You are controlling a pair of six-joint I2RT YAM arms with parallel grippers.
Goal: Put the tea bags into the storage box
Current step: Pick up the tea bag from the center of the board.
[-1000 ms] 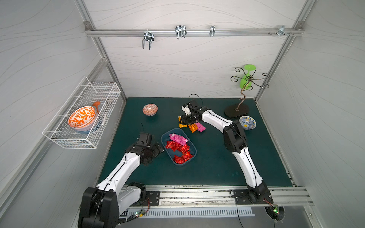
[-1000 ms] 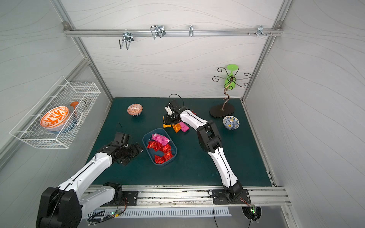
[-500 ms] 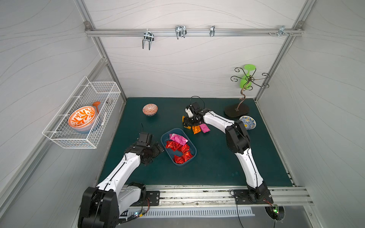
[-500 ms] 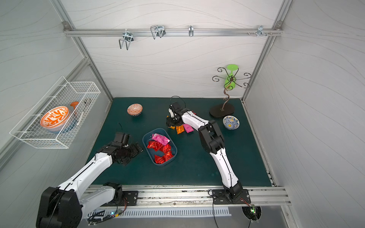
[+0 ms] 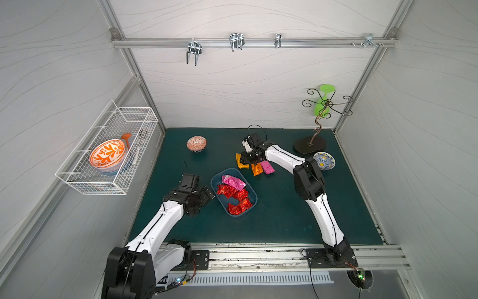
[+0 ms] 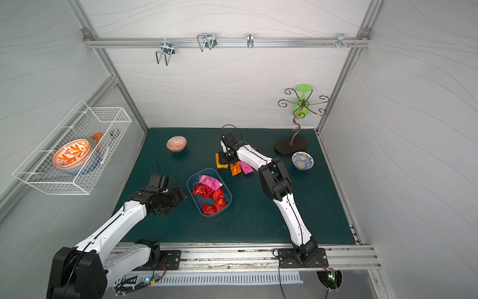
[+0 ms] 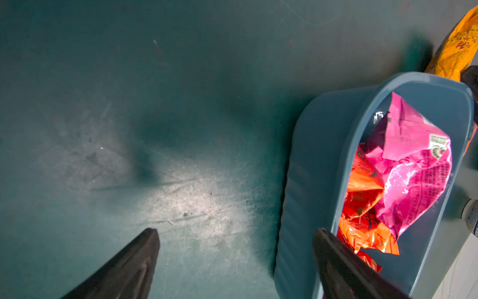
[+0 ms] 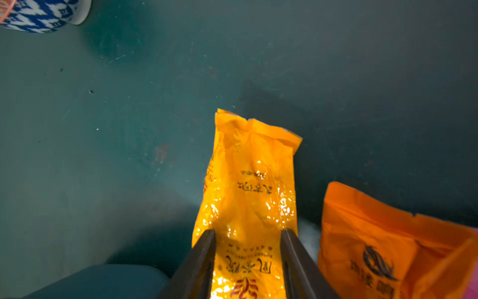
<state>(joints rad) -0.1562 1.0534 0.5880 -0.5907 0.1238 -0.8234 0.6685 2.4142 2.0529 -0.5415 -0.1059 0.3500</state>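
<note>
The blue storage box (image 5: 212, 185) (image 6: 188, 181) (image 7: 310, 168) sits mid-mat and holds several red tea bags (image 5: 227, 190) and a pink one (image 5: 234, 181) (image 7: 413, 168). Behind it on the mat lie a yellow tea bag (image 5: 240, 165) (image 8: 253, 181), an orange one (image 5: 256, 169) (image 8: 375, 233) and a pink one (image 5: 267, 167). My right gripper (image 5: 249, 158) (image 8: 248, 233) is down on the yellow one, jaws half apart, the flat sachet spanning the gap. My left gripper (image 5: 205, 192) (image 7: 236, 233) stands open and empty beside the box, one finger over its rim.
A red patterned bowl (image 5: 196, 143) stands back left and a blue-and-yellow bowl (image 5: 324, 160) at the right, by a dark metal stand (image 5: 310, 145) with a green glass. A white wire basket (image 5: 108, 155) with bowls hangs on the left wall.
My right gripper has shifted a little to the right, still at the yellow tea bag. The left arm and the box have not moved.
</note>
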